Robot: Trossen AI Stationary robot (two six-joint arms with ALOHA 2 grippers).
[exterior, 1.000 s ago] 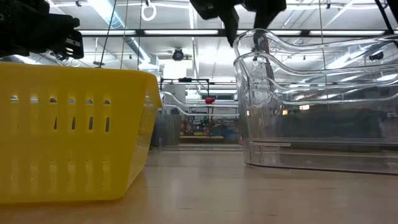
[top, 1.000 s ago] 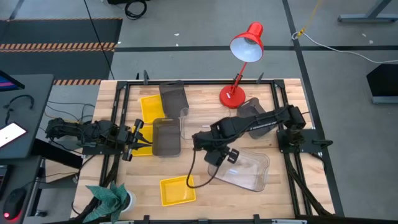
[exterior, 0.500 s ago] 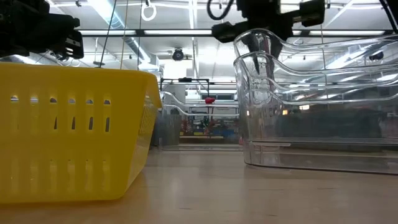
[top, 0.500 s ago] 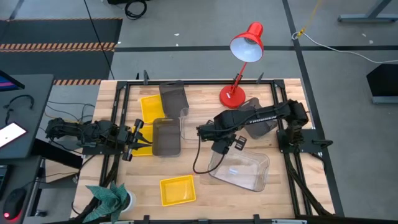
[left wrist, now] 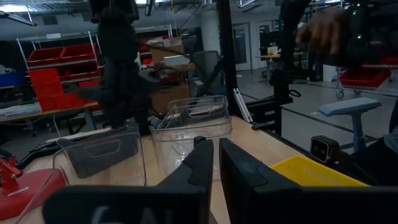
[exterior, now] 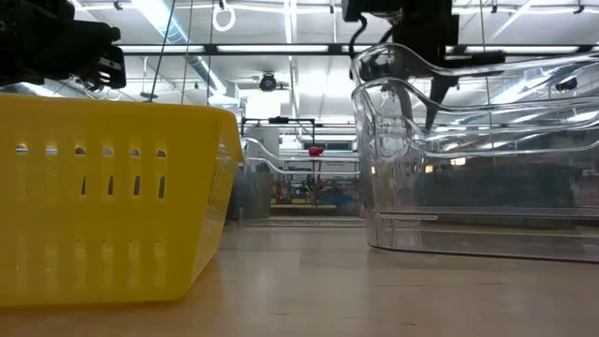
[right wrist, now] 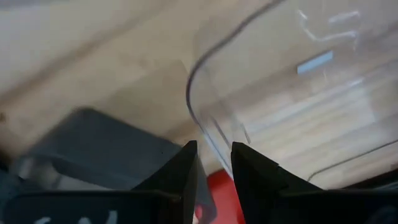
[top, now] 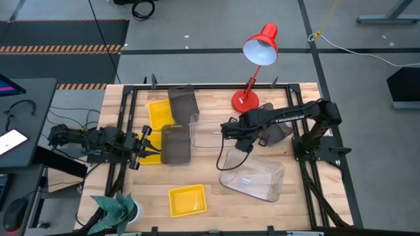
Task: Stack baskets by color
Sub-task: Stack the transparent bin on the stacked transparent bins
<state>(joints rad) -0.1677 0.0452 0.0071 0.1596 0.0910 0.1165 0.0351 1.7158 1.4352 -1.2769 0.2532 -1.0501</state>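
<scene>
A clear basket [top: 254, 176] rests flat on the table at the near right. In the low view the clear basket [exterior: 477, 159] shows two rims, one inside the other. My right gripper [top: 241, 145] hangs over its far left corner, pointing steeply down. In the right wrist view my right gripper [right wrist: 214, 152] is open, with the clear rim [right wrist: 194, 106] below it. My left gripper [top: 143, 149] waits shut at the table's left edge, and the left wrist view shows my left gripper [left wrist: 216, 163] holding nothing. Grey baskets [top: 176, 144] [top: 182, 103] and yellow baskets [top: 159, 113] [top: 186, 200] lie to the left.
A red desk lamp [top: 252, 78] stands at the far edge with its base [top: 245, 101] close behind my right arm. A third grey basket [top: 274, 130] lies under that arm. A green potted plant sits at the near left corner. Bare wood shows between the yellow and clear baskets.
My right gripper has moved from the clear basket's left edge toward the table's far edge and the right, nearer the lamp, and has tipped more steeply down. The clear basket has stayed where it was.
</scene>
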